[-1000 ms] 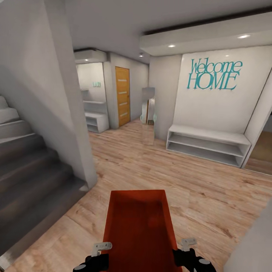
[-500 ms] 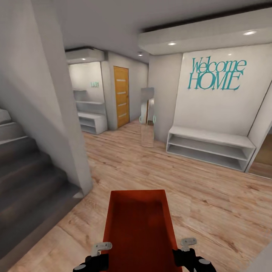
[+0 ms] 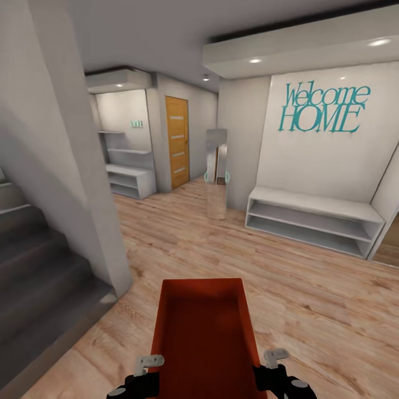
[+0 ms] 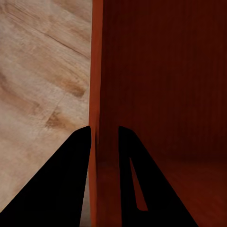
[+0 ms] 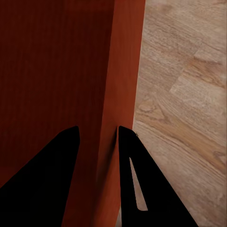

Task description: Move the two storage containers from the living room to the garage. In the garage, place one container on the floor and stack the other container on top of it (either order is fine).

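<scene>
One orange-red storage container (image 3: 204, 332) held low in front of the trunk over light wood plank flooring (image 3: 310, 299), open top up. Left gripper (image 4: 104, 135) pinched on the left wall, right gripper (image 5: 97, 135) pinched on the right wall, one finger inside and one outside each. Beyond: grey stairs (image 3: 33, 266) left, white shoe bench (image 3: 313, 219) under teal "Welcome HOME" lettering (image 3: 321, 108) right, narrow mirror (image 3: 216, 172) and orange-brown door (image 3: 177, 141) ahead.

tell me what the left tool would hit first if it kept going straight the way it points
The left tool already straddles the container's side wall, so going on would slide it down that wall. Past that, probably the container's bottom on the inside and the wood floor on the outside; depth is hard to judge.
</scene>
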